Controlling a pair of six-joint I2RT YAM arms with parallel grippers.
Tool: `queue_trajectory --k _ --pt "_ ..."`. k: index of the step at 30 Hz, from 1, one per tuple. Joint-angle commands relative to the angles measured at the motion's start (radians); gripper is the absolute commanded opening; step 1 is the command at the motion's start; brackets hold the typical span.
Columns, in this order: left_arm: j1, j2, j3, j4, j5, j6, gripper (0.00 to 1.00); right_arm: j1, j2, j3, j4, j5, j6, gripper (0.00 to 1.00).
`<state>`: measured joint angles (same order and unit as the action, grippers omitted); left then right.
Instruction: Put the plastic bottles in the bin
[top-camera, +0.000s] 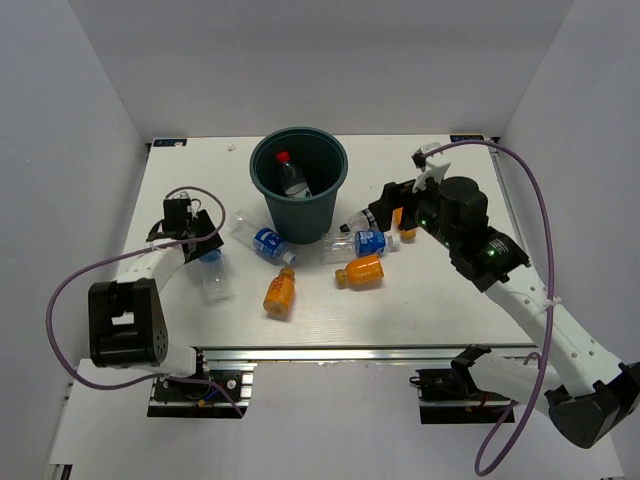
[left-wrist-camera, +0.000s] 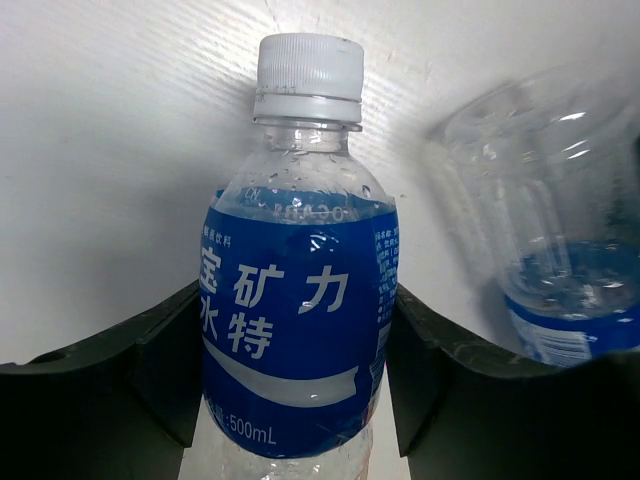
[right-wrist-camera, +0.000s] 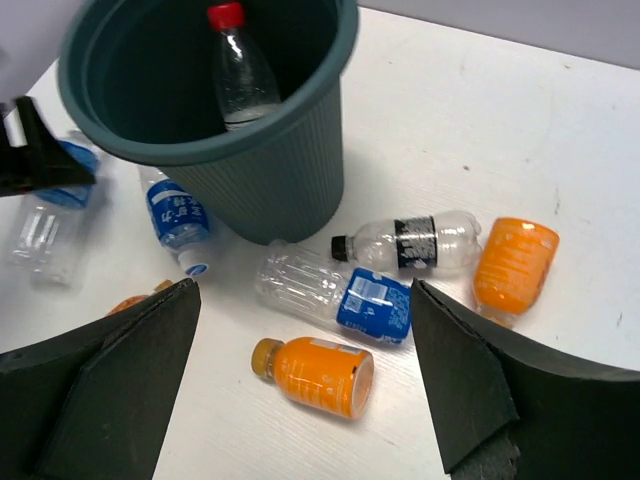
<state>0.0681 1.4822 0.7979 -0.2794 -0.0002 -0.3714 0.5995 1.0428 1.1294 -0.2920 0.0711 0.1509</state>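
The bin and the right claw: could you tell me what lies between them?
A clear, black-labelled bottle lies there; the top view shows it.

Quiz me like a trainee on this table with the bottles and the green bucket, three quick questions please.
1. True or false: the dark green round plastic bin is empty.
2. The left gripper is clamped on: A an orange bottle; B a clear plastic bottle with blue label and white cap; C the bin's rim.
3. How many orange plastic bottles lie on the white table?
Key: 1 false, a clear red-capped bottle is inside. 2 B. 3 three.
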Motion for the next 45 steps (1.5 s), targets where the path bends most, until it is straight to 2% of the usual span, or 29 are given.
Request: queue_trajectory --k 1,7,10,12,13,14,15,17,18,19,24,25,30,33,34,36,37,38,42,45 --pt "-0.004 -0.141 0.041 -0.007 -0.073 -0.050 0.48 -0.004 -0.049 -0.058 0.077 0.088 0.053 0.89" --pt "-0.004 -0.287 0.213 -0.139 -0.199 -0.132 0.46 -0.017 -0.050 -0.089 0.043 0.249 0.075 0.89" --pt "-0.005 -0.351 0.323 -0.089 -0.152 -0.104 0.46 -0.038 -0.043 -0.106 0.051 0.240 0.075 0.89" --pt "-0.005 -0.373 0.376 -0.019 -0.043 -0.098 0.46 -0.066 -0.035 -0.117 0.050 0.227 0.073 0.89" --pt "-0.004 -0.378 0.386 0.078 0.018 -0.100 0.46 -0.079 -0.033 -0.123 0.051 0.219 0.073 0.89" --pt "-0.005 -0.372 0.399 0.129 0.104 -0.106 0.46 -0.124 -0.030 -0.129 0.053 0.204 0.078 0.89" --pt "-0.005 -0.359 0.421 0.175 0.270 -0.115 0.46 -0.151 -0.030 -0.143 0.053 0.150 0.090 0.89" --pt "-0.037 -0.314 0.445 0.328 0.380 -0.127 0.47 -0.231 -0.035 -0.158 0.060 0.083 0.096 0.89" --pt "-0.051 -0.297 0.469 0.363 0.381 -0.130 0.48 -0.251 -0.038 -0.177 0.060 0.032 0.096 0.89" --pt "-0.123 -0.278 0.484 0.397 0.355 -0.129 0.48 -0.263 -0.040 -0.186 0.062 0.024 0.093 0.89" --pt "-0.276 -0.099 0.630 0.480 0.215 -0.049 0.49 -0.300 -0.063 -0.230 0.074 0.055 0.065 0.89" --pt "-0.312 -0.073 0.645 0.556 0.201 -0.046 0.49 -0.305 -0.064 -0.243 0.080 0.056 0.062 0.89" --pt "-0.358 0.097 0.699 0.658 0.132 -0.043 0.50 -0.331 -0.040 -0.257 0.105 0.053 0.036 0.89" --pt "-0.373 0.136 0.692 0.700 0.111 -0.012 0.57 -0.337 -0.010 -0.266 0.137 0.045 0.003 0.89" --pt "-0.382 0.150 0.690 0.698 0.109 -0.006 0.67 -0.336 0.011 -0.267 0.158 0.047 -0.010 0.89" --pt "-0.392 0.159 0.682 0.697 0.132 0.005 0.77 -0.342 0.037 -0.264 0.177 0.045 -0.031 0.90" --pt "-0.393 0.159 0.681 0.698 0.143 0.006 0.93 -0.342 0.069 -0.258 0.188 0.039 -0.040 0.89" --pt "-0.395 0.158 0.684 0.697 0.172 0.011 0.98 -0.343 0.086 -0.240 0.188 0.033 -0.050 0.89" --pt "-0.395 0.164 0.764 0.626 0.180 0.009 0.98 -0.349 0.177 -0.185 0.175 0.029 -0.048 0.89" --pt "-0.396 0.167 0.842 0.513 0.180 0.015 0.98 -0.351 0.233 -0.152 0.186 0.026 -0.040 0.89"
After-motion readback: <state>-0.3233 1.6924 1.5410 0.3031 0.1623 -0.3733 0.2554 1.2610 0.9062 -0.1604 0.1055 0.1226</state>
